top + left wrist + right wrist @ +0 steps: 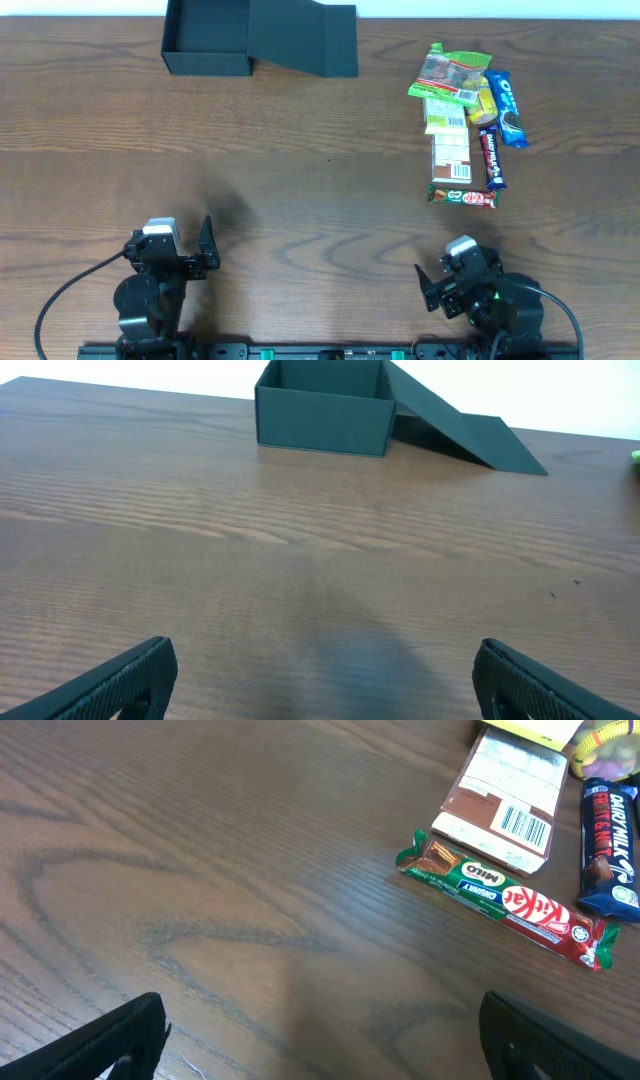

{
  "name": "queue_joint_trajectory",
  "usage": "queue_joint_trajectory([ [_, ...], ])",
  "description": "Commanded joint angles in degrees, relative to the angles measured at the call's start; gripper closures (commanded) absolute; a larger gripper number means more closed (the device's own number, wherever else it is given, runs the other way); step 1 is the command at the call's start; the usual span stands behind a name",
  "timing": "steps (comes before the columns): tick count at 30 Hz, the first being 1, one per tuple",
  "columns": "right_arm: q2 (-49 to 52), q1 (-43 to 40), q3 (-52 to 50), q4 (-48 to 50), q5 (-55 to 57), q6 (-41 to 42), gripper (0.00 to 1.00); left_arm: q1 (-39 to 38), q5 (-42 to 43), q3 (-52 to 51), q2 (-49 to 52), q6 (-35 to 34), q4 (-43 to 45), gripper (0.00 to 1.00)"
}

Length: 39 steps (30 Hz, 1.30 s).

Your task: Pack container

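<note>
Container sits at the far edge of the surface, left of centre, open side up. Its hinged flap is thrown back to the right and slopes down to the wood. Inside looks bare from overhead, though the near wall shades part of the floor, so not certain. Snack pile lies well apart on the right: a green packet, a pale carton, a blue biscuit roll, a dark chocolate bar, and nearest the robot a green-and-red wafer bar. Left jaws spread wide and holding nothing, aimed straight at the container from the near edge. Right jaws likewise wide and bare, with the wafer bar ahead and to the right. Handling guess: the box reads as thin stiff card, light, matte (so little slip) but easy to shove or dent. Best hold is probably pinching one side wall at the rim. Avoid the flap, which would likely swing on its hinge.
</note>
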Motion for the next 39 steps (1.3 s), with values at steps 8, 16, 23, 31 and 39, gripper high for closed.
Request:
queue_joint_trajectory([
  [8, -0.61, 0.57, -0.35, 0.07, -0.7, -0.66, 0.01, 0.35, -0.81, -1.29, -0.42, 0.02, -0.2, 0.05],
  [16, -0.61, 0.57, -0.35, 0.07, -0.7, -0.66, 0.01, 0.35, -0.81, -1.29, -0.42, 0.02, -0.2, 0.04],
  [23, -0.61, 0.57, -0.35, 0.07, -0.7, -0.66, 0.01, 0.35, -0.81, -1.29, -0.42, 0.04, -0.15, 0.05],
  [31, -0.61, 0.57, -0.35, 0.07, -0.7, -0.66, 0.01, 0.35, 1.29, -1.29, -0.42, -0.68, -0.07, 0.05],
  [39, -0.61, 0.57, -0.35, 0.07, -0.7, -0.66, 0.01, 0.35, 6.58, -1.81, -0.26, -4.31, 4.87, 0.04],
])
